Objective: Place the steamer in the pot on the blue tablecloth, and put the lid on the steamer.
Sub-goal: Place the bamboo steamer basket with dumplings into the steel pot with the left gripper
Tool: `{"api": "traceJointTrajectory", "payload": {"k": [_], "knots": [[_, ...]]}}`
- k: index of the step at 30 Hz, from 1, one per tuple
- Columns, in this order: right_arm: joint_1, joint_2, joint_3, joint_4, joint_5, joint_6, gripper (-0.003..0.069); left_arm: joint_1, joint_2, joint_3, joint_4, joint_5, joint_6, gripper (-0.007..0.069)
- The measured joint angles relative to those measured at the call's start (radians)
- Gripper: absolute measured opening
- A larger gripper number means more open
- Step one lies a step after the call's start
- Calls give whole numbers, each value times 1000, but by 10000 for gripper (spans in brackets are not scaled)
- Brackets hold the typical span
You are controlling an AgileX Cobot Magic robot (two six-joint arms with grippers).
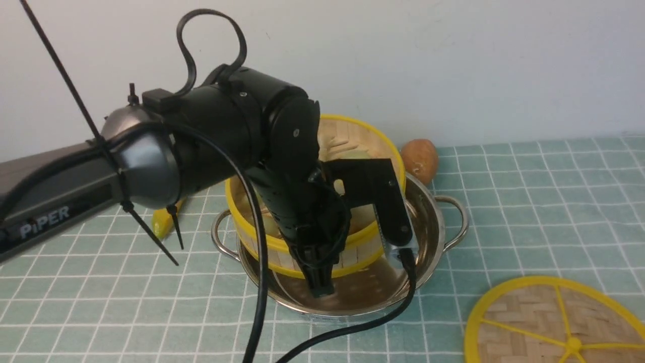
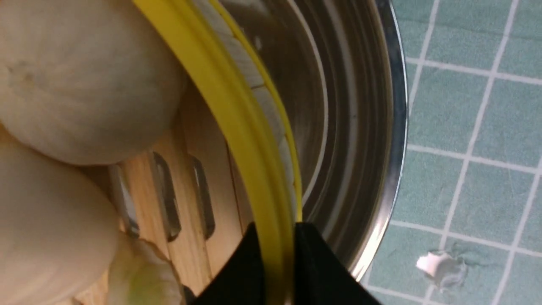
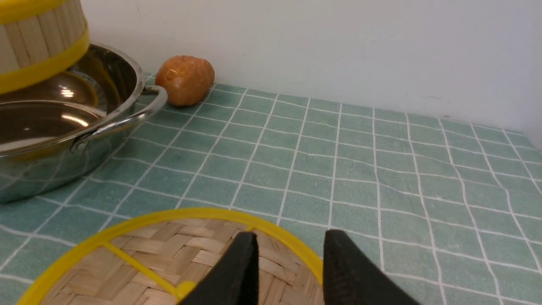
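Can't see most of steamer (image 1: 368, 141) behind left arm (image 1: 227, 131). Likewise lid's (image 1: 534, 312) near part, cropped by frame edge.

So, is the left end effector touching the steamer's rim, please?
Touching: in the left wrist view, the left end effector pinches the steamer rim between its black fingers.

"PiPER" on the left arm (image 1: 55, 204)

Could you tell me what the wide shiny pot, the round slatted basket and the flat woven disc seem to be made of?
Wide shiny pot: looks like polished stainless steel; mirror-like wall reflecting the basket.
Round slatted basket: pale matt wood or bamboo slats; smooth yellow bands, probably plastic.
Flat woven disc: bamboo-like strips in a herringbone weave; yellow rim and spokes, likely plastic.
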Motion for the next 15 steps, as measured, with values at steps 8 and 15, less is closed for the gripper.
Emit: {"api": "traceJointTrajectory", "payload": {"k": [8,15], "knots": [[0,0,0,0,0,0,242,0,34,-1,-17,-20,17,50],[0,0,0,0,0,0,242,0,80,-1,-91,-24,77,50]]}}
